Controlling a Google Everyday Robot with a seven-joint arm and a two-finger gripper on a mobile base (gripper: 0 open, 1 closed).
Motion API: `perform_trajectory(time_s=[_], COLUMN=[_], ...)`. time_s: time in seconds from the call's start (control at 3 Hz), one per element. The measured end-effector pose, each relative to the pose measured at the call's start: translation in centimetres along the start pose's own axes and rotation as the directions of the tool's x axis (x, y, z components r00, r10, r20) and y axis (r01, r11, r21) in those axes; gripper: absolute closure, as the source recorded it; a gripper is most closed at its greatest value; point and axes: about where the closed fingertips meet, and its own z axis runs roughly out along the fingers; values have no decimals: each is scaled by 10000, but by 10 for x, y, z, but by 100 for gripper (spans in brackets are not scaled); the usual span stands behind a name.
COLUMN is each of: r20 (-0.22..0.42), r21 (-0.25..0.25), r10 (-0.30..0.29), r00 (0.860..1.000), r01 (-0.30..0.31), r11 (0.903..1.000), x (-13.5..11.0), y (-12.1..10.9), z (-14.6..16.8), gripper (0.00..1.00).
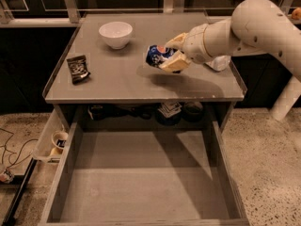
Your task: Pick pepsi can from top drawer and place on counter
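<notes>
The pepsi can [156, 55] is dark blue with a red, white and blue logo. It lies tilted on its side in my gripper [170, 53], which is shut on it, above the middle of the counter [122, 79]. The white arm reaches in from the upper right. The top drawer [141, 178] stands pulled out below the counter, and its grey floor is bare.
A white bowl [115, 33] sits at the counter's back left. A dark snack packet [78, 68] lies at the left edge. A clear bottle with white label [217, 62] is partly hidden behind my arm. A translucent bin [52, 140] hangs at the drawer's left.
</notes>
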Motion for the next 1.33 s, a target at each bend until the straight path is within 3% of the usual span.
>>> perform_trajectory(time_s=[1.0, 1.33], r20=[2, -12], r21=[-618, -650], r10=[597, 619], r00=[9982, 9981], r01=[-596, -618], r11=[9963, 9960], x=[17, 18], y=[-3, -2], z=[48, 50], gripper=[100, 86])
